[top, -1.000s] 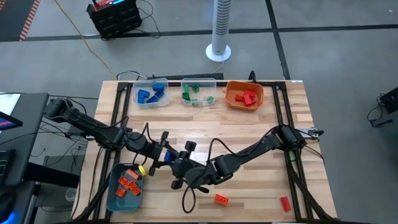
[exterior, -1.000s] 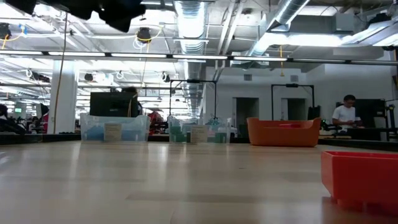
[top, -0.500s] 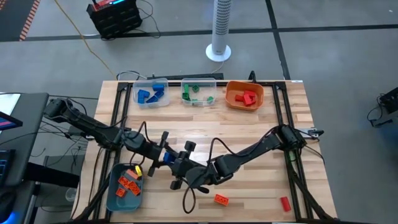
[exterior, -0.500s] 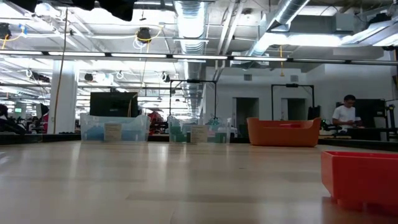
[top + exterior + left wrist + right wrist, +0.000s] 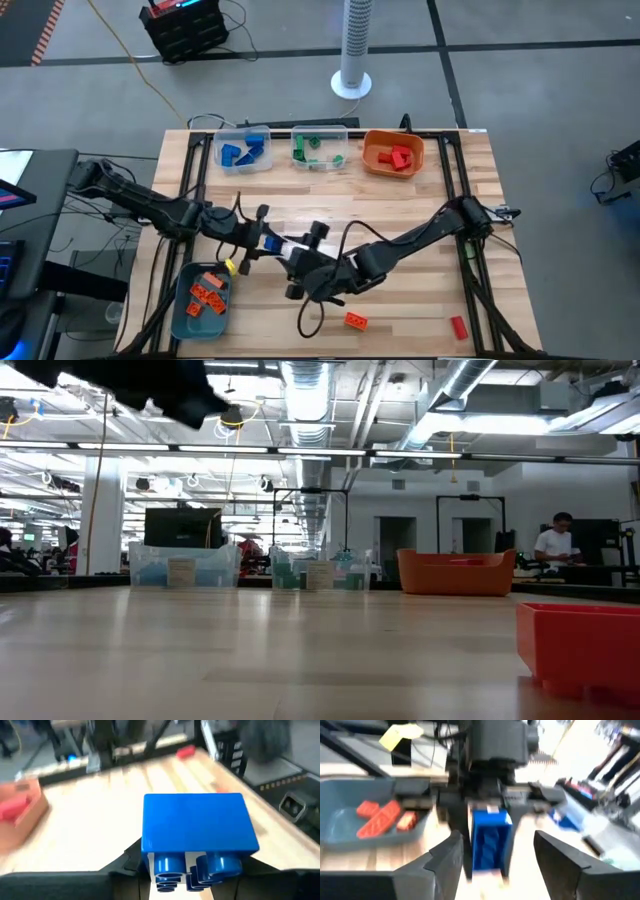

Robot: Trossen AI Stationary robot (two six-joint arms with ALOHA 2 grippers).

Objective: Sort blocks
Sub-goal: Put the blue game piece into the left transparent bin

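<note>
Midway across the wooden tabletop (image 5: 400, 200), the two dark arms meet nose to nose over a single blue block (image 5: 197, 832). The left gripper (image 5: 262, 240) has its fingers closed on the block from both sides. The right gripper (image 5: 495, 855) faces it with its fingers (image 5: 445, 862) spread wide, clear of the block on either side.

The block looks like light, rigid, smooth plastic. It probably needs only a modest squeeze on its flat sides, away from the studs, or it may slip.

Beyond the block, along the far edge, stand a clear bin holding blue blocks (image 5: 243, 150), a clear bin holding green ones (image 5: 318, 150) and an orange bin holding red ones (image 5: 392, 155). The stretch between the block and these bins is bare wood, leaving open room. Nearer than the block sit a teal bin of orange blocks (image 5: 200, 297), one loose orange block (image 5: 355, 320) and one loose red block (image 5: 458, 326).
</note>
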